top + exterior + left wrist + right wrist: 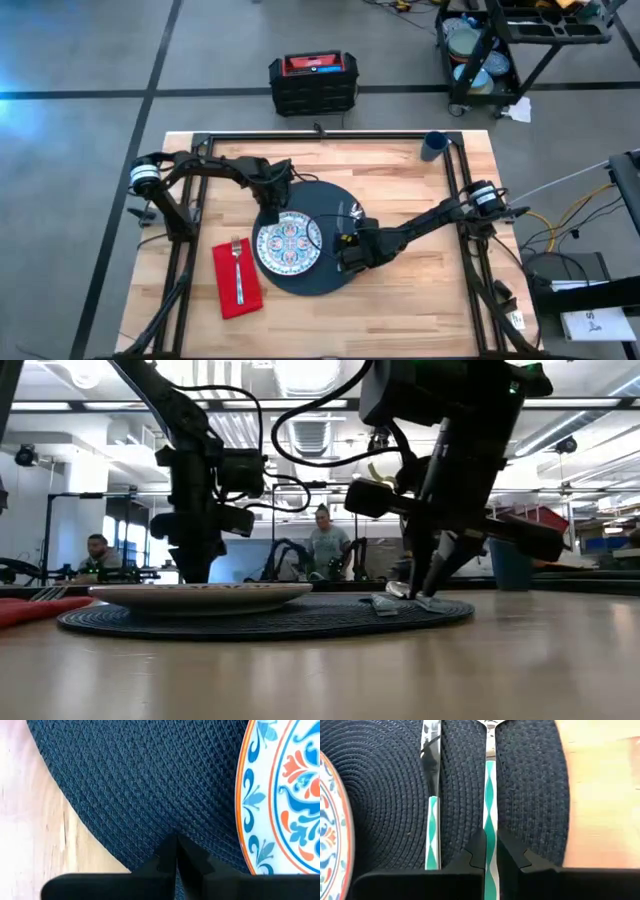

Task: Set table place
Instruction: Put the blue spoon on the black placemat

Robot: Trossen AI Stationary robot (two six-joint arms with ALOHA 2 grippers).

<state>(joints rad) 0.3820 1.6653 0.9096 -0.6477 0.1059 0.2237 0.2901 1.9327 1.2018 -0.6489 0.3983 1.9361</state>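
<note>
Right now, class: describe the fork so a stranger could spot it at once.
Find the round dark mat mid-table; left of it lies a red napkin. The fork rests lengthwise on that napkin, the only cutlery off the mat.

Even overhead lighting throughout; backlit silhouettes at table height.

Ceiling fixtures (300,375) are flooding the room, washing out near the top of the low view and leaving both arms reading as dark silhouettes. The near stretch of the table (330,675) is lying out of focus there, picking up a soft sheen. From above, the planks are showing evenly lit, with faint shadows falling beneath the arms and a pale glare patch sitting on the floor (25,115) at the picture's left edge. Both wrist views are bright; the wood (605,795) is bleaching toward white, and the near fingers (170,865) are appearing slightly soft.
</note>
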